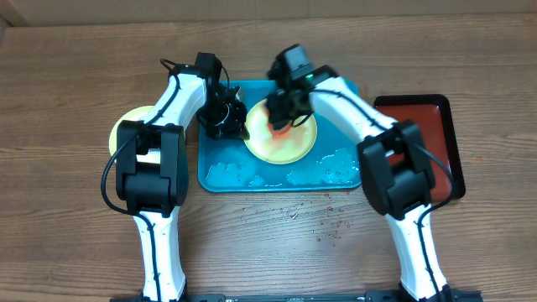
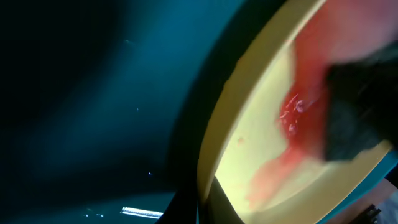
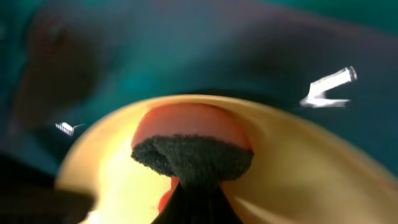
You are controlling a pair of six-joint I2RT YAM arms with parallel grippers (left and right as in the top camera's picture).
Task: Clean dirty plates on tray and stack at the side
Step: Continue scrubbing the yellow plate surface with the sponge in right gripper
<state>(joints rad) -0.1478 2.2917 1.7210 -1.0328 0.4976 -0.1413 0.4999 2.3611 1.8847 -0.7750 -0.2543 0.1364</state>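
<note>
A pale yellow-green plate point(image 1: 289, 144) smeared with red sauce lies on the turquoise tray point(image 1: 220, 172). My left gripper point(image 1: 242, 127) is shut on the plate's left rim; the left wrist view shows the rim point(image 2: 208, 180) between the jaws point(image 2: 204, 208). My right gripper point(image 1: 283, 117) is shut on a black sponge point(image 3: 191, 155) and presses it onto the sauce point(image 3: 186, 121) on the plate point(image 3: 298, 177). The sponge point(image 2: 354, 115) also shows in the left wrist view. A second yellow-green plate point(image 1: 126, 130) lies on the table at the left, partly hidden by my left arm. The light blue plate is out of view.
White suds point(image 1: 323, 168) lie along the tray's front half. A dark red tray point(image 1: 432, 138) lies on the table to the right. Small red crumbs point(image 1: 327, 220) are scattered on the wooden table in front of the turquoise tray.
</note>
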